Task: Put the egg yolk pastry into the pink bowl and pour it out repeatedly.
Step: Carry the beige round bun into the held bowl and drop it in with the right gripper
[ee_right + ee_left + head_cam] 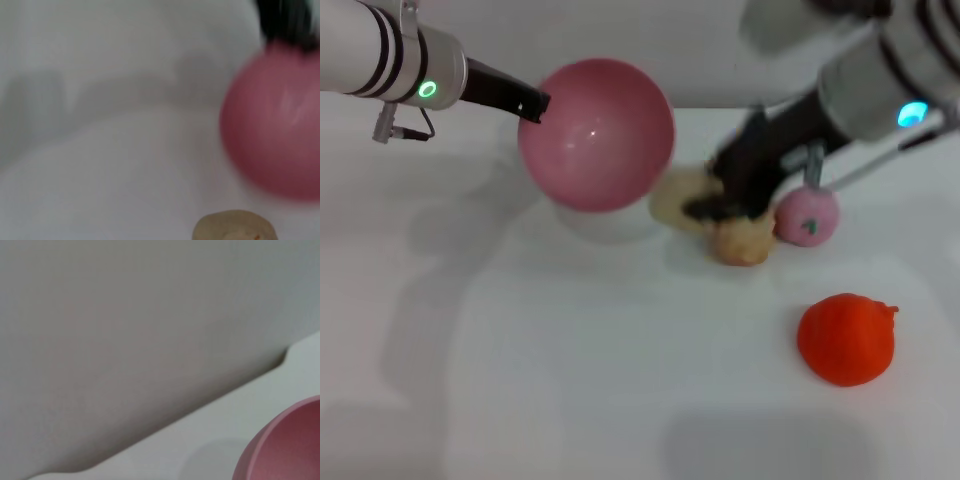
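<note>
Left gripper (pixel 532 103) pinches the pink bowl (pixel 596 135) aloft, tipped bottom-up. Egg yolk pastry (pixel 682 199) lies on the table at bowl's 4 o'clock, under the right gripper (pixel 720 205); its jaw state unreadable. Judgement: right the bowl first, then grip the pastry squarely.

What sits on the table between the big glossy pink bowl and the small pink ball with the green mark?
In the head view, the pale cream egg yolk pastry, the right gripper and a golden-brown bread piece sit between the glossy pink bowl and pink ball.
</note>
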Controlling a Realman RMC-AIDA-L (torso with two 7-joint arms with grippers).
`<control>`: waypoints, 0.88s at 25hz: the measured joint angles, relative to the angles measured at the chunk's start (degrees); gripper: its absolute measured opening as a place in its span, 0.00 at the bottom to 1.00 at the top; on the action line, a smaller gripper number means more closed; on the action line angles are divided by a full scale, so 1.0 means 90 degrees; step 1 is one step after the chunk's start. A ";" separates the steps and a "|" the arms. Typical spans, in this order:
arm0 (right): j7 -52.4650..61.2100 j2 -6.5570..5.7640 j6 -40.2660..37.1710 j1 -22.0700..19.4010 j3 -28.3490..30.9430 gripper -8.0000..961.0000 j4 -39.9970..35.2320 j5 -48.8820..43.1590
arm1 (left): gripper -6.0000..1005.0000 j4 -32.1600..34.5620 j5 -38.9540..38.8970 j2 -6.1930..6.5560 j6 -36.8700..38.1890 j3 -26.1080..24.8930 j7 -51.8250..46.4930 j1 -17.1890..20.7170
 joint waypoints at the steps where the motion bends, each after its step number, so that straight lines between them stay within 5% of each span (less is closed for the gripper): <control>1: 0.0019 -0.0001 -0.0037 -0.0070 0.0058 0.37 -0.0460 0.0137 | 0.05 0.0023 0.0001 0.0005 0.0095 -0.0001 -0.0004 -0.0011; 6: -0.0021 0.0002 0.0498 -0.0316 0.0208 0.34 -0.1478 0.0506 | 0.05 0.0209 0.0000 -0.0029 0.0518 0.0002 -0.0021 -0.0069; 17: -0.0265 0.0009 0.1741 -0.0124 -0.0099 0.25 0.0206 0.0939 | 0.05 0.0314 -0.0053 -0.0075 0.0891 0.0081 -0.0028 -0.0241; 22: -0.0379 0.0011 0.1968 -0.0257 -0.0075 0.41 0.0239 0.1121 | 0.05 0.0268 -0.0053 -0.0083 0.0904 0.0091 -0.0006 -0.0283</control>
